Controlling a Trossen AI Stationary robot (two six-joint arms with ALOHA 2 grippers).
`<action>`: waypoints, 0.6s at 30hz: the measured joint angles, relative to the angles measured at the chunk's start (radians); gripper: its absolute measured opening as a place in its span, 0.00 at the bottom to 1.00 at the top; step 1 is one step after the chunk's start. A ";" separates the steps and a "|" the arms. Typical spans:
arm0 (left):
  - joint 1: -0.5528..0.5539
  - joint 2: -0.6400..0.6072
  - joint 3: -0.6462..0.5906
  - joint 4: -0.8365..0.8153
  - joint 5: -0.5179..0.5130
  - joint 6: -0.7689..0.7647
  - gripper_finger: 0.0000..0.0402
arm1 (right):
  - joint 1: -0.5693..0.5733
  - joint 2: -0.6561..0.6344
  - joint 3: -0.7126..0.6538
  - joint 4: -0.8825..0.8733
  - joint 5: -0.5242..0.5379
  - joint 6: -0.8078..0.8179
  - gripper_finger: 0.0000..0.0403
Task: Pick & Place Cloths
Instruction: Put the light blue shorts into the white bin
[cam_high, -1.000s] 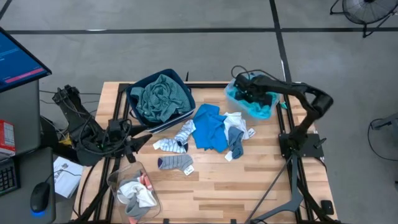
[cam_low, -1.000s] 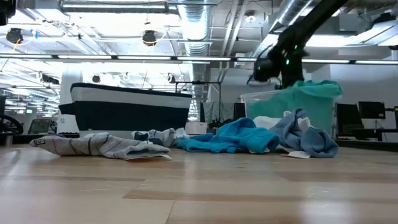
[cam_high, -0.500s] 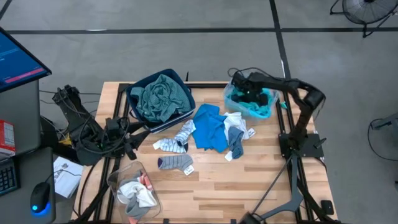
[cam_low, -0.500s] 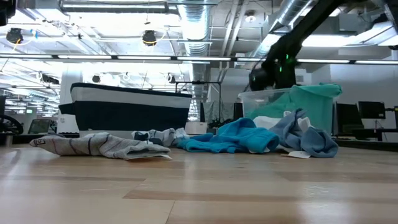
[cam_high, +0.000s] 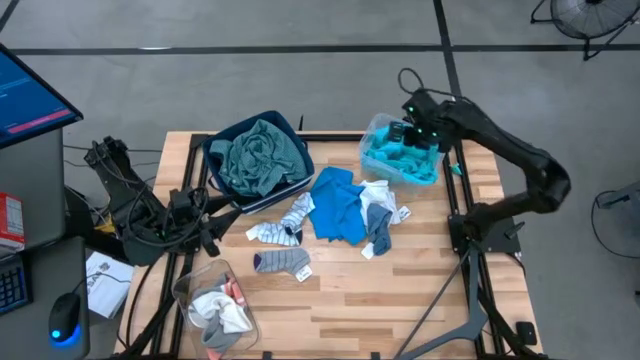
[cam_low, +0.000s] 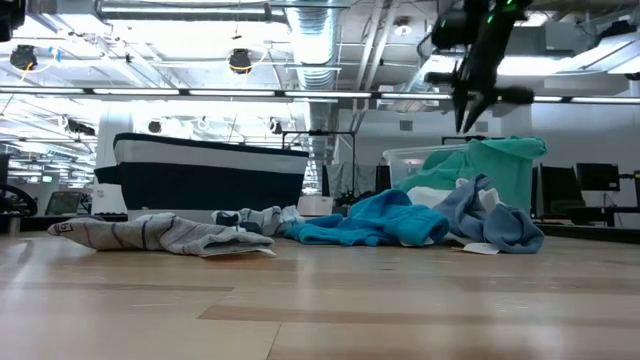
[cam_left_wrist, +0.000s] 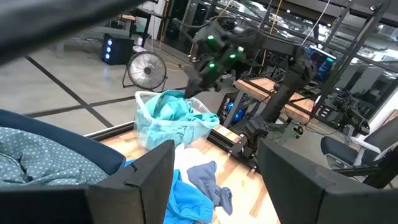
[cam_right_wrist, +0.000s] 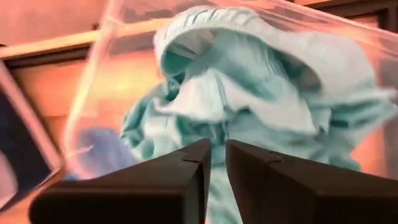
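Note:
A turquoise top (cam_high: 402, 163) lies bunched in a clear tub (cam_high: 372, 130) at the table's far right and hangs over its rim (cam_low: 490, 160). My right gripper (cam_high: 405, 133) hovers above it, shut, fingers pointing down (cam_low: 470, 118), holding nothing (cam_right_wrist: 217, 168). A teal-green dotted shirt (cam_high: 258, 155) fills the dark blue bin. A bright blue top (cam_high: 335, 205), a grey-blue garment (cam_high: 378, 218), striped socks (cam_high: 285, 225) and a grey-and-purple sock (cam_high: 283, 262) lie flat on the table. My left gripper (cam_high: 212, 238) waits open at the table's left edge (cam_left_wrist: 214, 186).
The dark blue bin (cam_high: 292, 125) stands at the far left. A second clear tub (cam_high: 185, 290) with white socks (cam_high: 228, 312) sits at the near left corner. Bare wood (cam_high: 420, 290) shows along the near right. A desk with a monitor stands left of the table.
My right gripper was low inside the far right tub over the turquoise top; it has risen clear of the tub. The turquoise top has stayed in the tub.

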 joint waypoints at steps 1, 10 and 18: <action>0.000 0.000 0.000 0.000 0.000 0.000 0.53 | 0.018 -0.016 0.000 -0.019 0.010 0.019 0.10; 0.000 0.000 0.000 0.001 0.004 0.000 0.53 | 0.071 0.007 -0.025 -0.121 0.049 0.068 0.02; 0.000 0.000 0.000 0.001 0.003 0.000 0.53 | 0.054 0.191 -0.156 -0.044 -0.023 0.029 0.01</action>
